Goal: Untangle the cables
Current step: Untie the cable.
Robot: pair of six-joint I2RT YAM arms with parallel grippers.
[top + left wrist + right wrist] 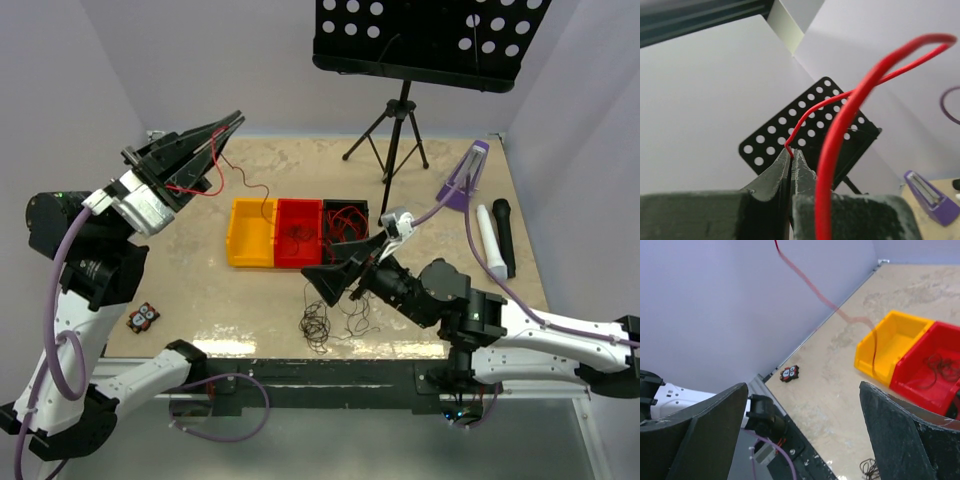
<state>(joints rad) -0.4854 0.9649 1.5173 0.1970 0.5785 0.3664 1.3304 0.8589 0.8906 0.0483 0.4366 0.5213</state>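
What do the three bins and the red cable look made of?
Likely moulded plastic, uniform colour, faint sheen: yellow bin, red bin, black bin. Thin wire, seemingly smooth plastic-coated, holding its bends: red cable, pinched in the left gripper.

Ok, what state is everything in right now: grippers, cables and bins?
left gripper: shut on the red cable, up in the air.
right gripper: open, empty.
red cable: pinched, trailing down to the yellow bin.
yellow bin: only that cable's tail in it.
red bin: holds a dark tangle.
black bin: holds red cables.
loose dark cables: tangled heap before the bins, no gripper on it.
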